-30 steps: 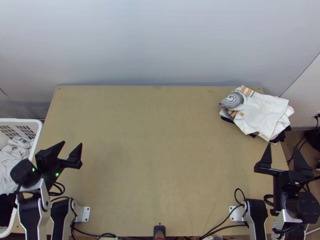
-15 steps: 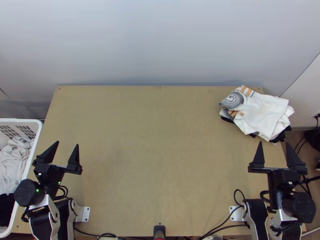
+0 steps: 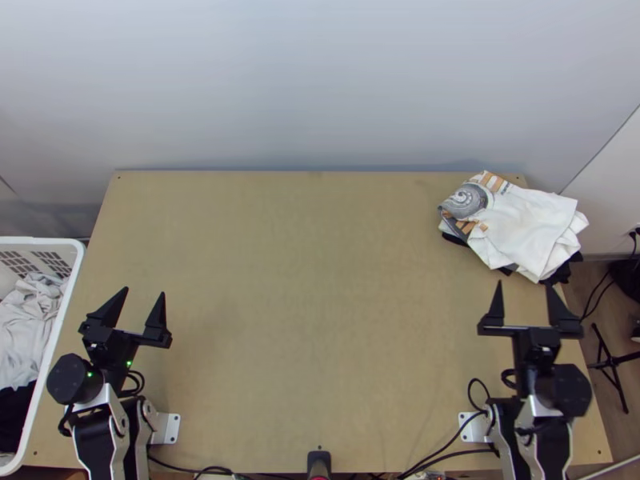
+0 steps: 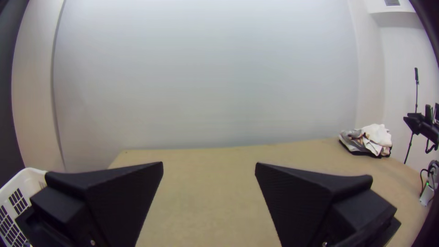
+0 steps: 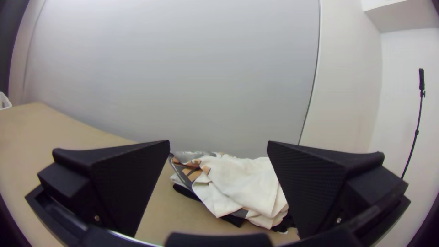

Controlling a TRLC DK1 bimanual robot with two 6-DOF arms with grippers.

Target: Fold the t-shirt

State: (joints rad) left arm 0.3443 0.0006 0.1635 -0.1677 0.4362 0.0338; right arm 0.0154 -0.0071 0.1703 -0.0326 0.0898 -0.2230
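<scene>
Right hand [image 3: 524, 285] moved leftward, apparent pole [image 5: 421, 80], wrist views

I'm standing by a big light brown table [image 3: 320, 280], and its flat top is looking plain and smooth. Behind it, a wide pale grey wall [image 3: 320, 80] is going straight across, and soft light is making it look bright up high and darker down low. On the right, a white side wall [image 5: 350, 91] is standing next to it, with a thin dark line running between them. High up, a small grey vent [image 4: 392, 2] is sitting in a white boxy part [image 4: 398, 19]. A thin black stand [image 5: 418, 114] is rising near the white wall, and its legs are resting on the brown wooden floor [image 3: 590, 276].
</scene>
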